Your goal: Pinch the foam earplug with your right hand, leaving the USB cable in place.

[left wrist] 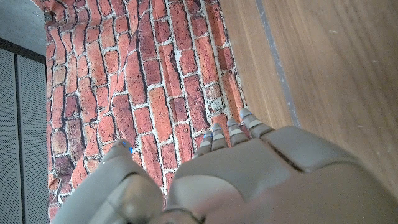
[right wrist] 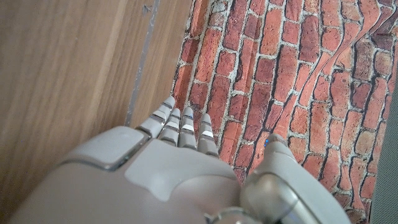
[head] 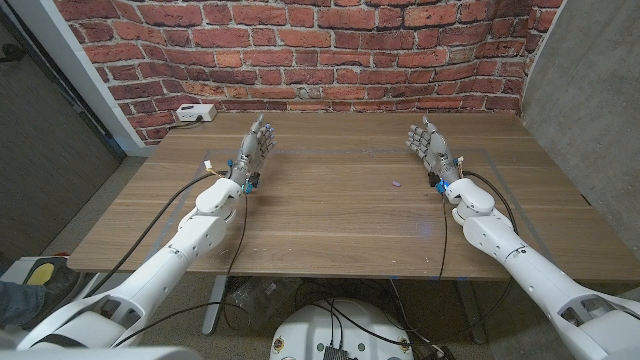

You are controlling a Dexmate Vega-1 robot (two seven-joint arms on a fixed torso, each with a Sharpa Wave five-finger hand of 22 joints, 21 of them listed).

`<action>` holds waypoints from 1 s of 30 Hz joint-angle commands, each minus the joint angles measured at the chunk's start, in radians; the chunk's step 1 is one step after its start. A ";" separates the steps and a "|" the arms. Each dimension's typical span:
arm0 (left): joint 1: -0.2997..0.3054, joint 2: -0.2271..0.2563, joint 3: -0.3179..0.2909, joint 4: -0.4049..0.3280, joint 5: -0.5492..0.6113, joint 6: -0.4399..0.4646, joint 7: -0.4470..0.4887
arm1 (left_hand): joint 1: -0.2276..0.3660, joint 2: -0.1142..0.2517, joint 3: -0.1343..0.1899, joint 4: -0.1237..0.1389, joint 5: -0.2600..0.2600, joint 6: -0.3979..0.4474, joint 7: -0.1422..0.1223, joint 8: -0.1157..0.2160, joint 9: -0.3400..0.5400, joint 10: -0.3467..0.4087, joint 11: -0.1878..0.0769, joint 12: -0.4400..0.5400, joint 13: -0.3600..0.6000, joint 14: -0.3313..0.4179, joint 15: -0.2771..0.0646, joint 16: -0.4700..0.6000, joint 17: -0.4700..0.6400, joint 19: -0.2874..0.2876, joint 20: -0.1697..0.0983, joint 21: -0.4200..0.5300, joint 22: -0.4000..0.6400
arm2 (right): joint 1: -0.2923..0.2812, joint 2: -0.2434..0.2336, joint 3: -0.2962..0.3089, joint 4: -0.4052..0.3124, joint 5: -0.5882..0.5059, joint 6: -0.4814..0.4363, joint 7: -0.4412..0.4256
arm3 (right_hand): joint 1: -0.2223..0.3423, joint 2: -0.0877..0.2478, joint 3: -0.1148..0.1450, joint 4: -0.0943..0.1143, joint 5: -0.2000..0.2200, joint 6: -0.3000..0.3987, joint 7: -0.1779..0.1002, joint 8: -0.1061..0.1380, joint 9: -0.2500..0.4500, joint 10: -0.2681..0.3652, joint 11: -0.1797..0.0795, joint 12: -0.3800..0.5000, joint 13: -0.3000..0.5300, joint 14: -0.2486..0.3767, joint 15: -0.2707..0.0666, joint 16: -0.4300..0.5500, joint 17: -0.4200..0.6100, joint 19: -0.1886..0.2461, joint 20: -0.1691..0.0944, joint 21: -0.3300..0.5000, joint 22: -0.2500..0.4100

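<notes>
We judge the small pinkish foam earplug [head: 397, 184], lying at about 8 o'clock from our empty, open-fingered right hand [head: 428, 147], to be very light and soft, so we should pinch it gently across its middle with two fingertips.

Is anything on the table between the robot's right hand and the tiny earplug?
Nothing visible is. The small pale earplug lies on bare wood, a little toward the table's middle from the right hand, which is raised with its fingers apart, holding nothing. No USB cable can be made out.
</notes>
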 commanded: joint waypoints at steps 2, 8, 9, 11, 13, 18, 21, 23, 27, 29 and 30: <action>-0.012 0.002 0.007 -0.034 0.000 0.009 -0.010 | 0.010 -0.004 0.003 -0.001 0.008 0.001 0.003 0.008 0.001 0.002 0.007 0.009 0.004 0.001 0.007 0.008 0.003 -0.012 0.003 0.001 0.005 | 0.015 0.021 0.009 0.079 0.012 0.064 0.047 | 0.011 -0.001 0.005 -0.001 0.007 0.006 -0.004 0.008 0.004 0.006 0.005 0.009 0.002 0.005 0.008 0.007 0.001 0.008 -0.001 0.002 0.001; 0.002 0.018 0.005 -0.059 0.002 0.015 -0.010 | 0.010 -0.004 0.001 -0.001 0.009 0.007 0.001 0.011 0.001 0.012 0.008 0.014 0.004 0.007 0.008 0.012 0.002 -0.010 0.006 -0.001 0.005 | -0.003 0.013 0.012 0.052 0.006 0.074 0.036 | 0.014 0.001 0.006 -0.004 0.008 0.010 -0.006 0.011 0.004 0.010 0.006 0.011 0.002 0.005 0.008 0.008 0.000 0.010 -0.001 0.001 0.001; 0.005 0.023 0.005 -0.065 0.004 0.018 -0.008 | 0.010 -0.004 0.001 -0.001 0.010 0.007 0.000 0.011 0.001 0.012 0.007 0.014 0.004 0.008 0.008 0.012 0.002 -0.010 0.007 -0.001 0.005 | -0.005 0.011 0.012 0.050 0.002 0.078 0.035 | 0.014 0.001 0.006 -0.005 0.008 0.010 -0.006 0.012 0.004 0.011 0.006 0.012 0.002 0.005 0.008 0.008 0.000 0.010 0.000 0.001 0.001; 0.011 0.030 0.003 -0.077 0.007 0.020 -0.005 | 0.010 -0.004 0.001 -0.001 0.010 0.009 0.002 0.012 0.001 0.013 0.008 0.014 0.004 0.009 0.009 0.013 0.002 -0.010 0.008 -0.002 0.005 | -0.011 0.008 0.012 0.041 -0.001 0.082 0.033 | 0.016 0.002 0.007 -0.006 0.008 0.014 -0.006 0.013 0.004 0.012 0.006 0.012 0.002 0.005 0.008 0.008 -0.001 0.010 -0.001 0.001 0.001; 0.018 0.039 0.000 -0.087 0.008 0.020 -0.005 | 0.010 -0.003 0.000 -0.001 0.010 0.013 0.004 0.014 0.001 0.014 0.007 0.015 0.004 0.011 0.008 0.013 0.002 -0.010 0.009 -0.002 0.005 | -0.017 0.006 0.013 0.031 -0.002 0.085 0.031 | 0.018 0.005 0.007 -0.008 0.009 0.033 -0.012 0.022 0.004 0.019 0.006 0.016 0.002 0.007 0.008 0.009 -0.002 0.012 -0.001 0.000 0.001; 0.033 0.061 -0.007 -0.108 0.013 0.024 -0.002 | 0.013 -0.001 -0.001 -0.002 0.012 0.036 0.006 0.022 0.001 0.041 0.011 0.025 0.004 0.034 0.010 0.022 0.001 0.006 0.017 -0.001 0.005 | -0.036 -0.013 0.006 -0.010 -0.026 0.084 0.016 | 0.021 0.009 0.008 -0.013 0.009 0.081 -0.025 0.041 0.007 0.028 0.007 0.020 0.002 0.013 0.006 0.012 -0.003 0.017 -0.002 -0.001 0.001; 0.038 0.069 -0.011 -0.111 0.015 0.022 -0.003 | 0.015 0.000 -0.002 -0.002 0.013 0.047 0.008 0.025 0.001 0.051 0.011 0.028 0.004 0.044 0.010 0.024 0.001 0.015 0.018 0.000 0.005 | -0.050 -0.023 0.002 -0.037 -0.046 0.082 -0.008 | 0.025 0.014 0.010 -0.015 0.009 0.082 -0.027 0.041 0.007 0.030 0.004 0.021 0.003 0.013 0.006 0.012 -0.003 0.018 -0.002 -0.002 0.001; 0.040 0.072 -0.013 -0.112 0.016 0.018 -0.005 | 0.015 0.001 -0.002 -0.003 0.013 0.049 0.009 0.025 0.001 0.055 0.012 0.029 0.004 0.048 0.010 0.025 0.001 0.016 0.019 -0.001 0.005 | -0.060 -0.031 -0.002 -0.052 -0.068 0.087 -0.024 | 0.031 0.018 0.014 -0.018 0.010 0.081 -0.035 0.040 0.008 0.032 0.000 0.022 0.003 0.012 0.005 0.011 -0.004 0.018 -0.003 -0.003 0.001; 0.044 0.077 -0.016 -0.111 0.015 0.007 -0.013 | 0.016 0.002 -0.003 -0.003 0.014 0.058 0.010 0.028 0.001 0.060 0.012 0.030 0.004 0.052 0.010 0.026 0.001 0.018 0.021 -0.002 0.005 | -0.076 -0.057 -0.012 -0.084 -0.127 0.097 -0.058 | 0.057 0.028 0.025 -0.037 0.011 0.080 -0.050 0.039 0.009 0.036 -0.038 0.024 0.003 0.012 -0.004 0.010 -0.005 0.016 -0.004 -0.007 0.001; 0.050 0.082 -0.017 -0.116 0.016 0.005 -0.015 | 0.017 0.002 -0.003 -0.003 0.014 0.059 0.011 0.028 0.001 0.060 0.012 0.030 0.004 0.052 0.010 0.025 0.001 0.017 0.021 -0.003 0.005 | -0.085 -0.064 -0.014 -0.098 -0.145 0.104 -0.070 | 0.062 0.028 0.027 -0.041 0.011 0.080 -0.053 0.039 0.009 0.035 -0.038 0.023 0.003 0.010 -0.012 0.009 -0.006 0.015 -0.007 -0.008 0.001; 0.053 0.087 -0.017 -0.120 0.018 0.005 -0.016 | 0.017 0.002 -0.003 -0.003 0.014 0.060 0.012 0.028 0.001 0.060 0.012 0.030 0.004 0.052 0.010 0.025 0.001 0.017 0.021 -0.003 0.005 | -0.089 -0.067 -0.015 -0.102 -0.155 0.112 -0.074 | 0.063 0.028 0.027 -0.042 0.011 0.080 -0.053 0.039 0.009 0.035 -0.037 0.023 0.003 0.009 -0.013 0.009 -0.006 0.014 -0.008 -0.009 0.001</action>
